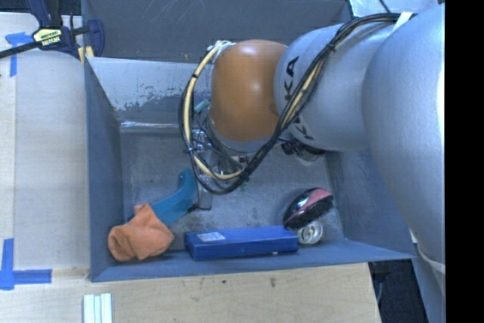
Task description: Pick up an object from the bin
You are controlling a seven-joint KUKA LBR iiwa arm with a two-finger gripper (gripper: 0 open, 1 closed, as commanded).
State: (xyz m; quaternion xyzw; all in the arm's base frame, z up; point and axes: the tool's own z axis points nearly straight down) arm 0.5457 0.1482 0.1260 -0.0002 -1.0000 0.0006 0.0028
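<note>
My bin (103, 163) holds an orange cloth (140, 235), a long blue box (242, 243) and a teal piece (178, 200) beside the gripper (204, 194); clenched or released, I cannot tell.

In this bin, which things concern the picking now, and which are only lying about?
In the job: pincer; teal curved piece, right beside it.
Lying about: orange cloth, lower left; long blue box, lower middle; black and red rounded thing, lower right.
</note>
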